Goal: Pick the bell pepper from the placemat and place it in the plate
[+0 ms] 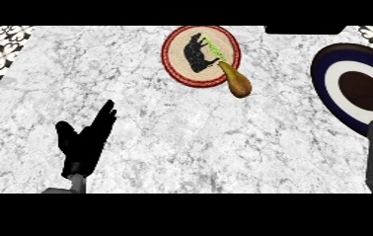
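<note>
From where I stand, the marble counter [182, 141] fills nearly everything. At its far left corner there is a patch of black-and-white patterned tile [15, 35].

At the near left, the left hand [84, 141] comes up on its grey forearm from the lower edge. It is released: the fingers are straight and point away toward the far side, the thumb stands off to the left, and it holds nothing and touches none of the objects. It is well apart from the mat and from the plate.

Further right, toward the far side, lies the round placemat [178, 64], beige with a red rim and a ragged black shape [197, 52] across its middle. I cannot tell what that shape is.

The bell pepper [237, 82] is at the near right of the mat. It is an olive-brown, elongated body lying across the red rim, with its fat end out over the bare marble and its narrow end on the mat. Green lettering on the mat runs from near the narrow end toward the far side, beside the black shape. Nothing grips it.

A dark block [302, 29] sits at the far edge, right of the mat.

At the far right is the plate [320, 77], with a navy rim, a white ring and a brown centre; the view's edge cuts it off. It is near the pepper but apart from it.

Below the plate a narrow grey strip [370, 156] hugs the right edge. The right hand does not show, so I cannot tell its state.
</note>
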Available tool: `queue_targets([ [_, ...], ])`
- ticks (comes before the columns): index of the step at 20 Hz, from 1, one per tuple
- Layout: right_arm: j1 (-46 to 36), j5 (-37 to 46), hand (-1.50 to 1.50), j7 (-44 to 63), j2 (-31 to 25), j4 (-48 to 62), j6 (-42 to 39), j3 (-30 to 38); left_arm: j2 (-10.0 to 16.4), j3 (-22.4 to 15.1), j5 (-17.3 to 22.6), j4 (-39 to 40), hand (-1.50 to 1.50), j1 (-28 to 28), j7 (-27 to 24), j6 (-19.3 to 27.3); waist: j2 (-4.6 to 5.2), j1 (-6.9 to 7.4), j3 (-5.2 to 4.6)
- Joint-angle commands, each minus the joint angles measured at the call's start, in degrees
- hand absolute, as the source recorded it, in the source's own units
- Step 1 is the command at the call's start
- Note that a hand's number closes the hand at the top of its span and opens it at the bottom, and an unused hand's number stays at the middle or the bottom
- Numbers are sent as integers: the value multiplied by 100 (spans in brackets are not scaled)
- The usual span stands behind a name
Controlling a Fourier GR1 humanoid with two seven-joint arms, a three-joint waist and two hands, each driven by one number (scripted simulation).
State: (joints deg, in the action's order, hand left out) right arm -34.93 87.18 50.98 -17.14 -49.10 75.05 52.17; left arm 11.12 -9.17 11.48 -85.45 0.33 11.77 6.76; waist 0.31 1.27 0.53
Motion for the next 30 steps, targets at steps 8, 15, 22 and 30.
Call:
queue_targets([
  [8, 1262, -1433, -150, -174, 1291, -2244, 1061, -1630, -53, 122, -22, 195, 0, 125, 25, 37, -42, -150, -44],
  [15, 2396, -1806, -150, -183, 1703, -3101, 1073, -2974, -190, 40, -168, 399, 0, -69, 32, -8, -28, -122, -46],
  [22, 2845, -1503, -150, 256, 1712, -2723, 1078, -3426, -105, 185, -113, 451, 0, 29, -92, -211, -25, -86, -47],
  [30, 2675, -1177, -150, 876, 1714, -2413, 1080, -3585, -217, 217, -177, 524, 0, -11, -109, -132, -16, -67, -43],
])
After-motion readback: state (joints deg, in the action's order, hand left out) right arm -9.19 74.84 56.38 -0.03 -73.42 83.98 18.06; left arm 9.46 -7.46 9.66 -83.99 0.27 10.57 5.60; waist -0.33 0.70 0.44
